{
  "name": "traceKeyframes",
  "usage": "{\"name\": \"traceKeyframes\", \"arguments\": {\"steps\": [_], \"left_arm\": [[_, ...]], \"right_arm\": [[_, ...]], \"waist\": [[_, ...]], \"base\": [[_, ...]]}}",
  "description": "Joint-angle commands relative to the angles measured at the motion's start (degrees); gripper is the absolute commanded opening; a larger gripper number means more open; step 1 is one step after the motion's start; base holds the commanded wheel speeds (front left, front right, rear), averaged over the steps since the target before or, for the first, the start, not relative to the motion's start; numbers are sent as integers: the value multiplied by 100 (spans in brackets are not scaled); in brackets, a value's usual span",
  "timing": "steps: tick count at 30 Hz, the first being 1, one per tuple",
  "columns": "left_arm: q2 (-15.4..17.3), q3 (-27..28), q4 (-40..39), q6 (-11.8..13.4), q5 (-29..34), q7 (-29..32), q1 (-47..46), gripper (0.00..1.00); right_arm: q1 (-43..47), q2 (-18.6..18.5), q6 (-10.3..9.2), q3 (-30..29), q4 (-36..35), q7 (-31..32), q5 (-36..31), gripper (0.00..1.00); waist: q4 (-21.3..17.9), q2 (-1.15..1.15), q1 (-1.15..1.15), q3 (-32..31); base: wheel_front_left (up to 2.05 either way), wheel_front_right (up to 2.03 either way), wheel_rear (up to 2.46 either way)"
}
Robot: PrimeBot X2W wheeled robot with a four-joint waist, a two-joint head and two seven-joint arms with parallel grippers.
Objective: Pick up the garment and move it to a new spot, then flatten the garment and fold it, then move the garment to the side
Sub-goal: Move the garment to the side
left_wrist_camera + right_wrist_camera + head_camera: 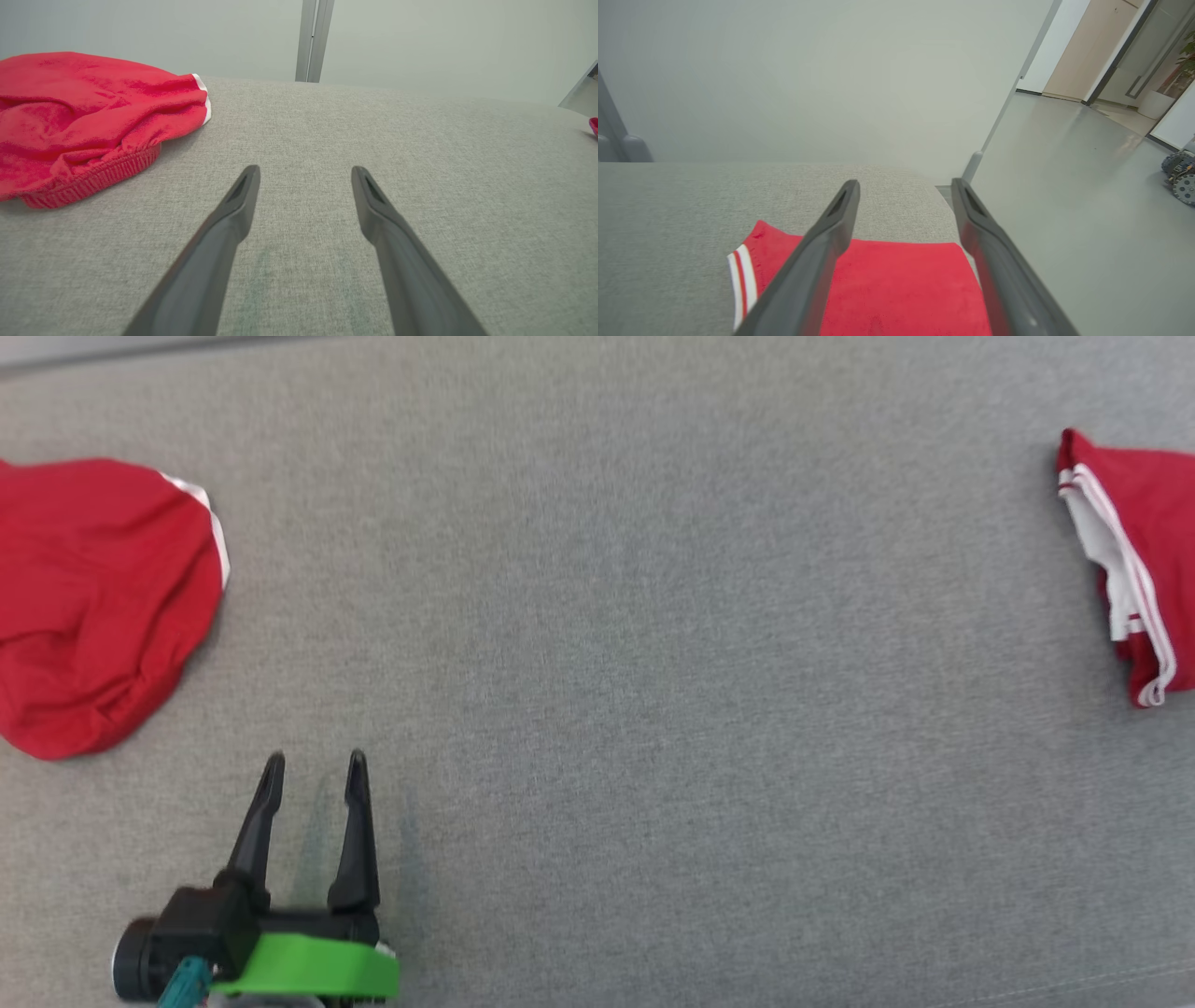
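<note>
The gray table had two red things on it. The folded garment lay at about 3 o'clock, far out to the side. It was flat, and its white stripes ran along the side that faced the middle of the table. The red heap lay at about 9 o'clock. It was all bunched up, with a ribbed band along one edge and a bit of white trim. The two were well apart, with bare gray cloth between them.

The left gripper was at about 7 o'clock, low over the table. Its fingers pointed toward 12 o'clock. They stood wide apart and nothing was between them. The heap was near it, up toward 10 o'clock, and they did not touch.

The right gripper was over the folded garment, near the table's rounded corner. Its two fingers were spread wide and loose, pinching nothing. Red cloth showed under them and in the gap between them. I could not tell if the fingers touched the cloth.

Past that corner was a shiny gray floor. A small wheeled machine stood on it at about 3 o'clock.
</note>
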Motion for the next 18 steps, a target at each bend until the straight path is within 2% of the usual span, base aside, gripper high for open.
{"name": "traceKeyframes", "arguments": {"steps": [1,4,8,12,18], "left_arm": [[20,50,34,32,-88,-2,205,100],[19,115,105,39,-124,-1,533,100],[20,211,151,16,-108,-2,846,100],[18,305,171,58,-142,-2,1010,100],[20,220,437,-58,-4,-2,1069,100]], "right_arm": [[453,274,-8,-159,-343,-11,-150,100],[1213,910,-8,-296,-1231,-13,-505,100],[2122,1572,-8,-148,-2081,-15,-849,100],[2806,2015,-8,-25,-2545,-15,-1107,100],[3493,2550,-8,68,-2756,-16,-1379,100]], "waist": [[-169,0,0,-892],[-248,0,0,-1315],[-250,0,0,-1730],[-126,0,0,-1968],[169,0,0,-2225]], "base": [[0,0,0],[0,0,0],[0,0,0],[0,0,0],[0,0,0]]}}
